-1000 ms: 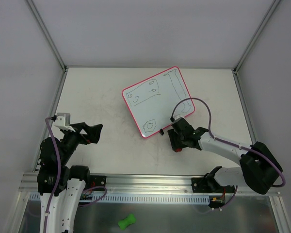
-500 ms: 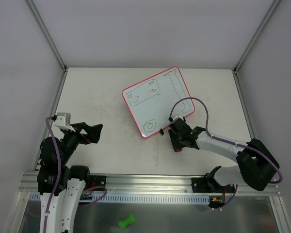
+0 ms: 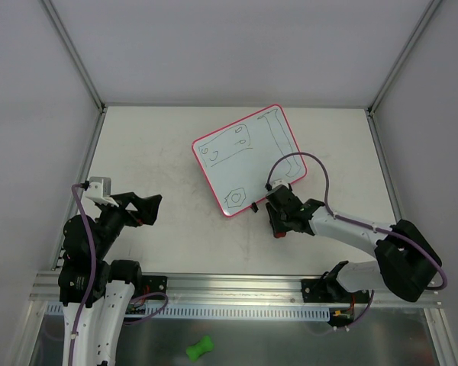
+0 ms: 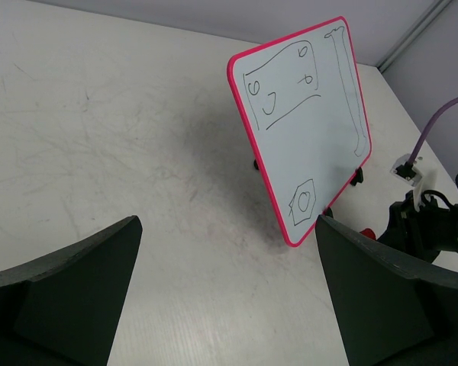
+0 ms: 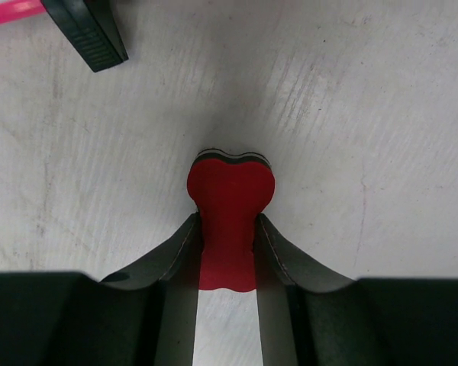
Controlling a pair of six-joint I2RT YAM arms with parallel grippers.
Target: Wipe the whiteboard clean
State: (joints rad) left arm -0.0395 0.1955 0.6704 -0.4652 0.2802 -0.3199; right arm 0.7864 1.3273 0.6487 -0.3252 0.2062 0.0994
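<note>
Beside the near corner of the tilted, doodled, pink-framed whiteboard (image 3: pixel 248 156) on the pale surface (image 3: pixel 153 152), my right pincer (image 5: pixel 227 229) has just clamped onto the small red bone-shaped eraser (image 5: pixel 230 191), so wiping can start; my left pincer (image 4: pixel 225 229) hangs apart.

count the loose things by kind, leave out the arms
whiteboard: 1
red eraser, pinched in the right gripper: 1
green bone-shaped piece: 1
total: 3
</note>
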